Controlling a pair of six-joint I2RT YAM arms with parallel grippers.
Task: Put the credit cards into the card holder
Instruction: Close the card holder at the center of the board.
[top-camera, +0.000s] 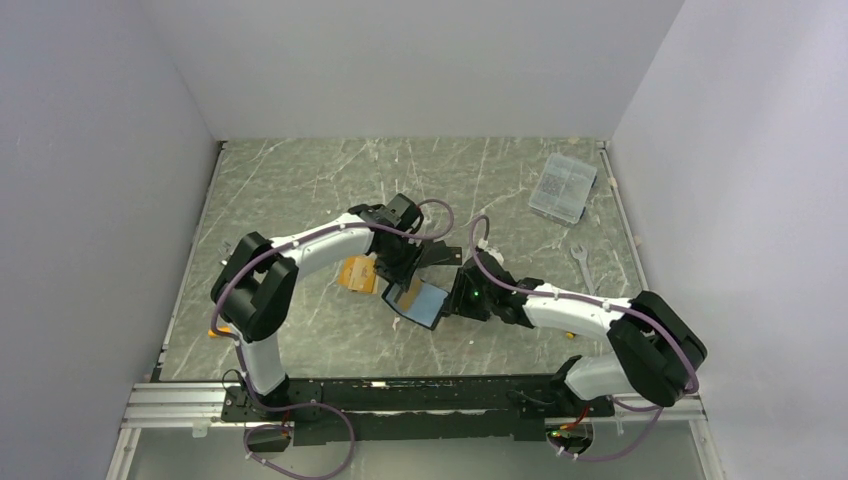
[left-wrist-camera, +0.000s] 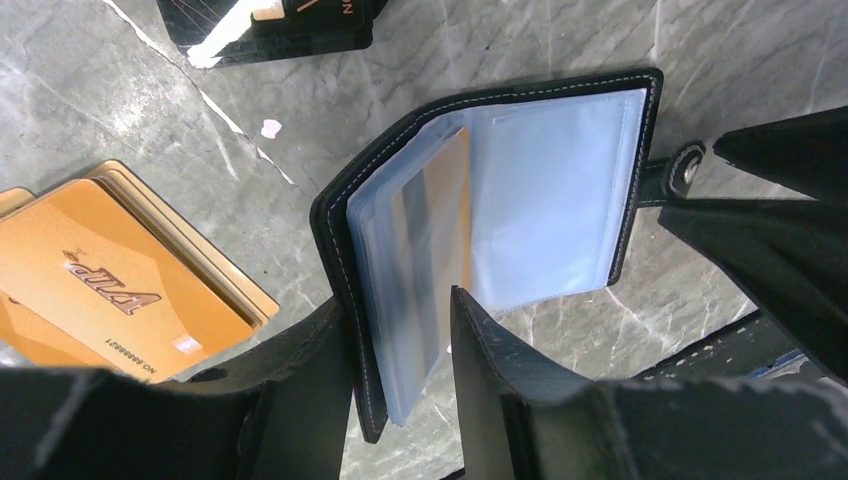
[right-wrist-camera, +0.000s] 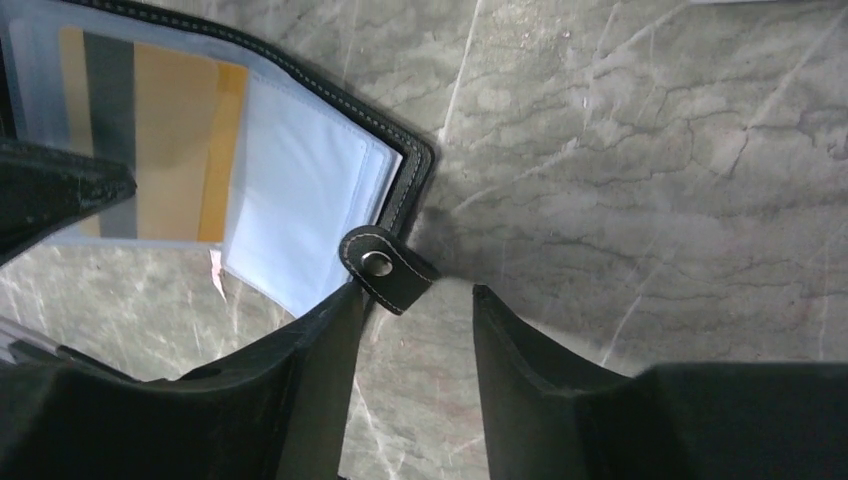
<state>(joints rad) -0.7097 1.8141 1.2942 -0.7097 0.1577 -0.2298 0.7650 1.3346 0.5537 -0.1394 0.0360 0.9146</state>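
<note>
Jaws apart on right gripper (right-wrist-camera: 415, 297); one card holder (right-wrist-camera: 305, 175), one card (right-wrist-camera: 172, 135) inside

**Left wrist view.** I read lettering on the orange-gold card (left-wrist-camera: 110, 270), which lies face up. It bears the word "VIP" in dark slanted capitals, upside down to this camera. Near one long edge of the card runs a small dark line that starts "NO." and continues with a string of digits, mostly 8s. I cannot make out the last digits with certainty. On the black card (left-wrist-camera: 300, 35) at the top of the same view, I see a pale capital "N" and part of a "V"-like stroke, with the rest cut off by the frame.

**Top external view.** The clear plastic box (top-camera: 562, 187) carries a printed label, too small for me to read.
</note>
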